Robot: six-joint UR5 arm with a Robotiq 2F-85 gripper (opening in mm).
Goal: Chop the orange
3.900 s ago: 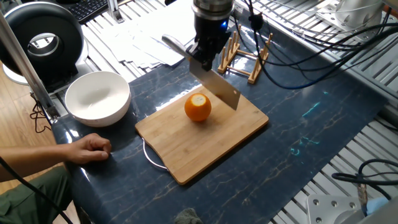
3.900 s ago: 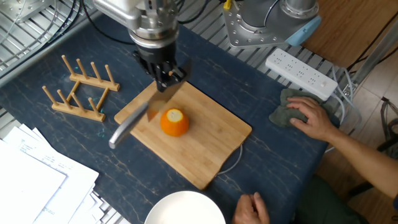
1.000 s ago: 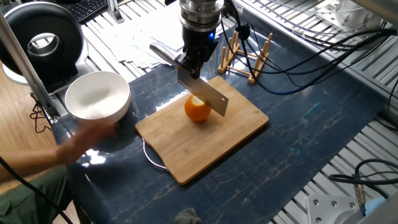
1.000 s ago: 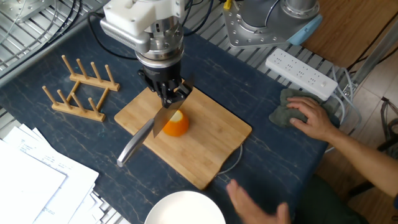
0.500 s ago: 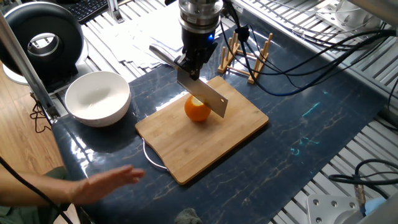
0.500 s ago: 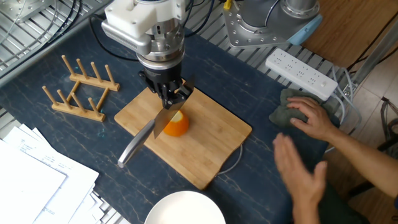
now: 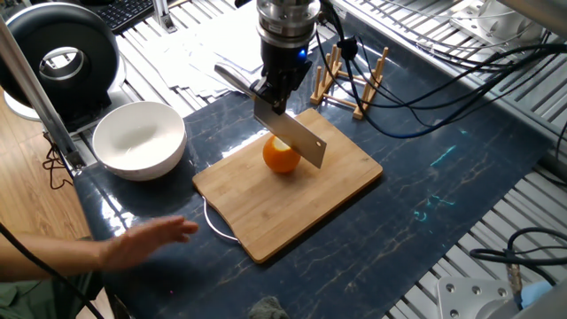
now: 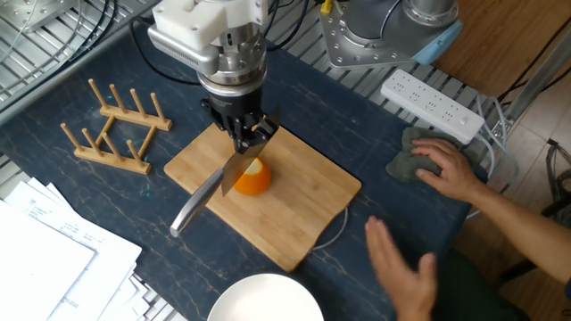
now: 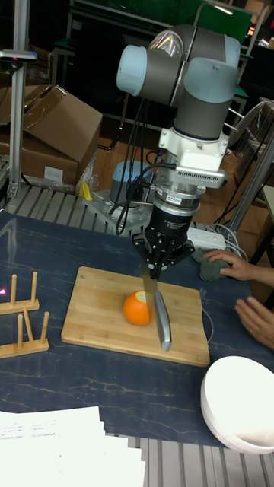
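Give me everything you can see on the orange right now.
The orange is small and round, with bright, glossy-looking peel and a pale flat-cut top. It looks whole, sitting upright near the middle of the wooden cutting board. The knife, held in the pincer, has its blade resting across the top of the fruit; whether the edge has entered the peel cannot be told. Nothing else touches it.

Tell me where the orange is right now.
The orange sits near the middle of the wooden cutting board, directly under the knife held by the gripper, with the white bowl off the board's side.
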